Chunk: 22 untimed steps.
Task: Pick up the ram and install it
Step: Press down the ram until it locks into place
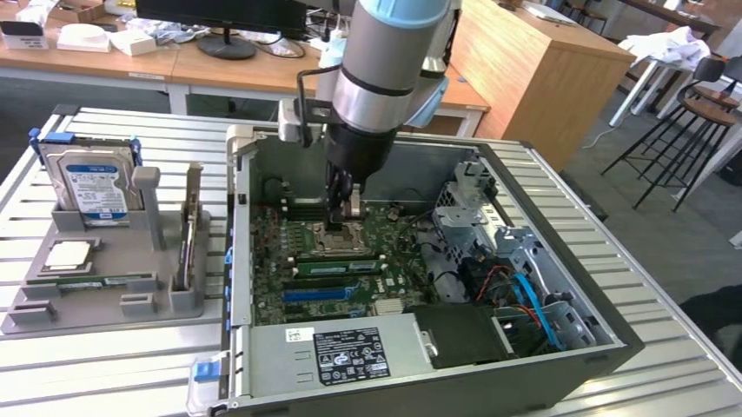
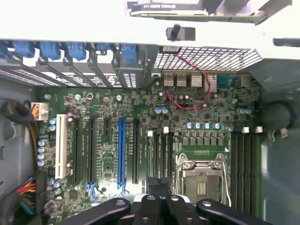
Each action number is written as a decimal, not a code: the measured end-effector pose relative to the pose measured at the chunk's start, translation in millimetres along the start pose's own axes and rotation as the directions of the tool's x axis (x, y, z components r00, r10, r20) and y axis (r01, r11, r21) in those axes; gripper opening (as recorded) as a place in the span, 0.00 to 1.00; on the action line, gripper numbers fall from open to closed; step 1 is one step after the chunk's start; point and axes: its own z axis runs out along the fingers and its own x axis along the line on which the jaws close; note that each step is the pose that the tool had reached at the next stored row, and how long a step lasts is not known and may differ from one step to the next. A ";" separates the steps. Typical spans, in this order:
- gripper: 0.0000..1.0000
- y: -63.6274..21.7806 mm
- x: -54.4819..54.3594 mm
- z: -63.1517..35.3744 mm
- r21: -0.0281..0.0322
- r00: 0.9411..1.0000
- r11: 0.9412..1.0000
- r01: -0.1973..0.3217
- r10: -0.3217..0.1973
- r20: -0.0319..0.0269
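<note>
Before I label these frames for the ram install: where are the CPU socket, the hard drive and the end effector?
CPU socket (image 2: pixel 202 180): wrist view, on the socket's middle.
Hard drive (image 1: pixel 96 185): exterior view, on its pale label.
End effector (image 1: pixel 346 224): exterior view, at the fingertips, shut, over the motherboard.

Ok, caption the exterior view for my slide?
Shut gripper lowered inside the open PC case, just over the motherboard's CPU socket.

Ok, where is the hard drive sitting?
Exterior view's left: the hard drive stands upright in the grey tray, outside the computer case.
</note>
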 end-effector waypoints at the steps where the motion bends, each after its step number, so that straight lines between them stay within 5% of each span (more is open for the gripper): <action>1: 0.10 0.1 -0.2 -3.0 0.000 1.000 1.000 0.000 0.000 0.000; 11: 0.10 1.0 -1.6 -26.2 -0.002 1.000 1.000 0.000 0.000 0.000; 18: 0.10 0.4 -1.6 -27.1 -0.002 1.000 1.000 0.000 0.000 0.000; 22: 0.10 -8.1 -1.7 -27.4 -0.002 1.000 1.000 0.000 0.000 0.000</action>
